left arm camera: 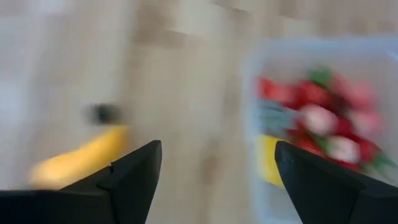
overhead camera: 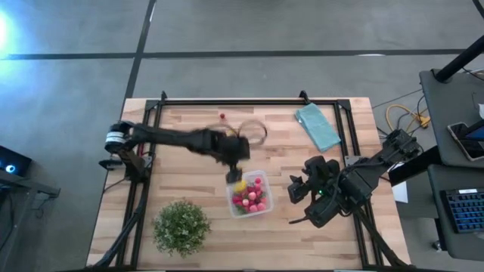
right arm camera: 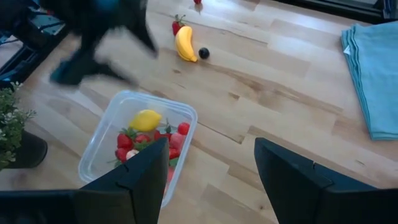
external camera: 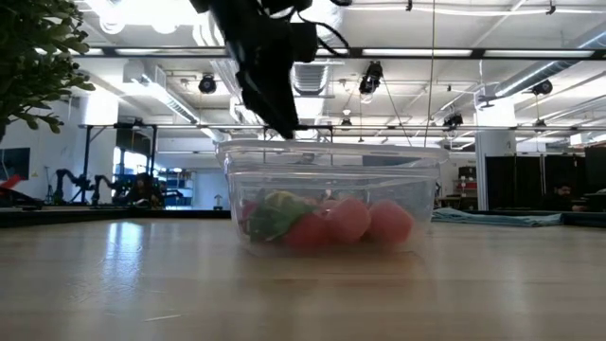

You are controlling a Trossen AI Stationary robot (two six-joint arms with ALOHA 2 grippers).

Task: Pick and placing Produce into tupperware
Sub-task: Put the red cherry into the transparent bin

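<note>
Tupperware (overhead camera: 250,195) sat mid-table holding a lemon (right arm camera: 145,119) and red berries (right arm camera: 151,140). Left gripper (overhead camera: 234,175) hovered at its far corner, fingers spread, empty. Banana (right arm camera: 185,43) lay apart on the table. Right gripper (overhead camera: 297,190) waited beside the tupperware, fingers spread, empty.

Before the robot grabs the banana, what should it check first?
1. Left gripper open and empty: ok.
2. Banana lying free on the table, outside the box: ok.
3. Clear box has room; lemon and red berries fill part of it: ok.
4. Dark berry and strawberry sit close to the banana, may get bumped: not ok.
5. Right gripper waiting beside the box, out of the way: ok.
</note>
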